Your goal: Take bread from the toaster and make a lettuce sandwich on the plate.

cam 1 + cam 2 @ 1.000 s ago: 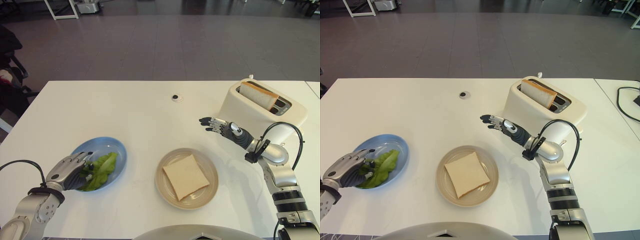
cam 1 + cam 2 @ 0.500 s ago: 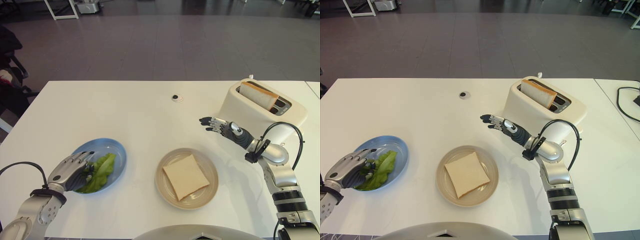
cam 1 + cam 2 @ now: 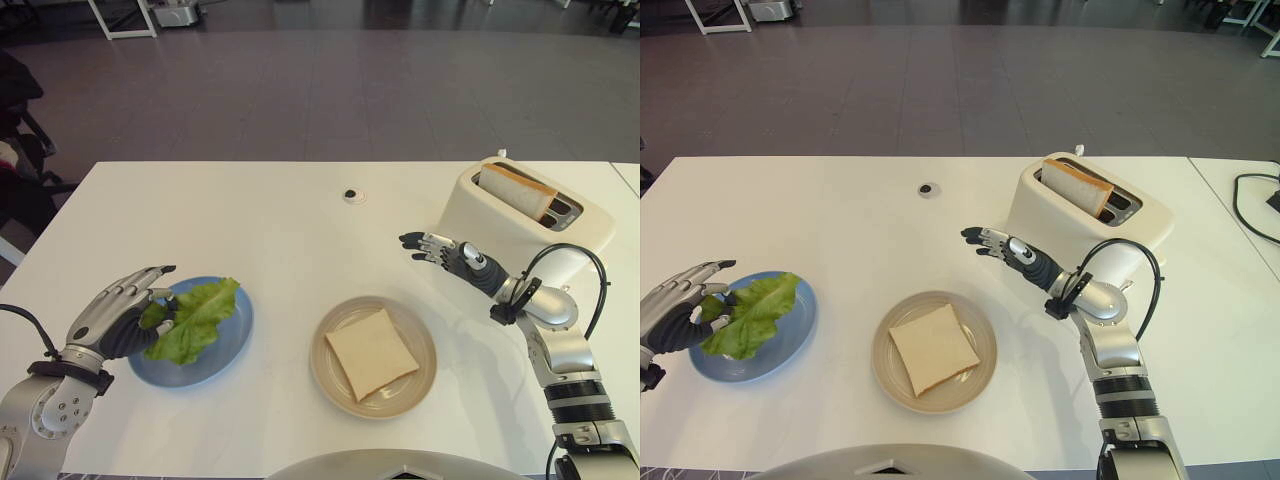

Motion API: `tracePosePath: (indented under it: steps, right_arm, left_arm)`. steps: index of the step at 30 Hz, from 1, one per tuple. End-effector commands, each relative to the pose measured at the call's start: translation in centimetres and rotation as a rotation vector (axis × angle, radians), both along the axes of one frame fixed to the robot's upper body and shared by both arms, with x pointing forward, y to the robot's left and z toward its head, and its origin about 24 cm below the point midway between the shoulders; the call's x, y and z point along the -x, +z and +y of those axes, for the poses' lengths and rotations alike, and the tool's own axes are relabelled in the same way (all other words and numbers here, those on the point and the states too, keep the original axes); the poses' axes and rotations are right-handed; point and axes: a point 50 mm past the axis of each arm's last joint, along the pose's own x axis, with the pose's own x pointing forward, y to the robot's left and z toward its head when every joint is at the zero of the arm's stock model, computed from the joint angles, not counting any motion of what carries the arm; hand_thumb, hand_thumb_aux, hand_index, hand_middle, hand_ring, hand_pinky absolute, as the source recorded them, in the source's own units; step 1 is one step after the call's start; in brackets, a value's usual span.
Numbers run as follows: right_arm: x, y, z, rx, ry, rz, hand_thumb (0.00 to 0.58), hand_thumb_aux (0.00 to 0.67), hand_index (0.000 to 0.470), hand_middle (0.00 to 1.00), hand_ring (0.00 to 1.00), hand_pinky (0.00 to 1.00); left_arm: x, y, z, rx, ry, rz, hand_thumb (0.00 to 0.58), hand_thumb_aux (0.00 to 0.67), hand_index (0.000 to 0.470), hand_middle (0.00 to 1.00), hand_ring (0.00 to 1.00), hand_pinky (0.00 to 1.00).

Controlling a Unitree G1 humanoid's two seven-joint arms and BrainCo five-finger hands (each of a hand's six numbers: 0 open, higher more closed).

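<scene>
A: Status on the left hand (image 3: 118, 320)?

B: Closed on the lettuce leaf (image 3: 197, 316), pinched at the leaf's left end. The leaf hangs over the middle of the blue dish (image 3: 226, 346). Can't tell if its lower edge touches the dish.

A: Where's the dish?

B: Front left of the worktop (image 3: 250, 220), well apart from the toaster (image 3: 492, 226).

A: Right hand (image 3: 438, 250)?

B: Fingers stretched out flat, holding nothing. It hovers over the worktop just left of the toaster, beyond the beige plate (image 3: 426, 346). Fingertips point toward the worktop's middle.

A: Bread?

B: Two slices. One slice on the plate (image 3: 372, 353) lies flat, about centred, with a corner toward the plate's front rim. One slice in the toaster (image 3: 518, 190) stands upright in the slot nearer the worktop's middle, its top sticking out.

A: Plate position?

B: Front centre, between the blue dish and the right arm. It touches neither.

A: Anything else on the worktop?

B: A small black knob (image 3: 351, 195) near the far edge, apart from everything else. A black cable loops at the right wrist.
</scene>
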Motion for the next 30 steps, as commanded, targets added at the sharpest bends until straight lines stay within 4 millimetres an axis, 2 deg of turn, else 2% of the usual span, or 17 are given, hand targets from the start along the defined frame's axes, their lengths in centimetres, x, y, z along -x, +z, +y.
tracePosePath:
  steps: [1,5,11,15,19,21,24,30]
  right_arm:
    - [-0.3,0.1,0.1,0.005,0.002,0.005,0.000,0.000,0.000,0.00,0.00,0.00]
    - [-0.3,0.0,0.0,0.006,0.000,0.005,0.000,0.000,0.000,0.00,0.00,0.00]
    - [-0.5,0.1,-0.1,0.011,-0.005,0.000,0.000,0.000,0.000,0.00,0.00,0.00]
    - [-0.7,0.1,0.0,0.008,-0.006,-0.002,0.000,0.000,0.000,0.00,0.00,0.00]
    - [-0.8,0.1,-0.1,0.005,-0.013,-0.004,0.000,0.000,0.000,0.00,0.00,0.00]
    - [-0.9,0.2,0.1,0.002,-0.010,-0.005,0.000,0.000,0.000,0.00,0.00,0.00]
    - [-0.9,0.1,0.2,-0.001,-0.006,-0.005,0.000,0.000,0.000,0.00,0.00,0.00]
    - [-1.0,0.0,0.6,-0.007,0.000,-0.001,0.000,0.000,0.000,0.00,0.00,0.00]
  left_arm:
    - [-0.1,0.2,-0.3,0.044,-0.020,0.007,0.580,0.670,0.470,0.00,0.00,0.00]
    - [-0.7,0.8,-3.2,0.176,-0.124,0.002,0.580,0.670,0.470,0.00,0.00,0.00]
    - [-2.3,2.7,-10.4,0.328,-0.370,0.010,0.580,0.670,0.470,0.00,0.00,0.00]
    - [-4.2,2.3,-15.5,0.377,-0.520,0.054,0.580,0.670,0.470,0.00,0.00,0.00]
    - [-5.7,0.5,-19.1,0.358,-0.596,0.107,0.580,0.670,0.470,0.00,0.00,0.00]
    - [-6.0,-0.7,-20.1,0.316,-0.609,0.135,0.580,0.670,0.470,0.00,0.00,0.00]
    - [-5.9,-2.2,-20.6,0.246,-0.616,0.171,0.580,0.670,0.470,0.00,0.00,0.00]
    - [-5.0,-3.3,-21.2,0.197,-0.648,0.214,0.580,0.670,0.470,0.00,0.00,0.00]
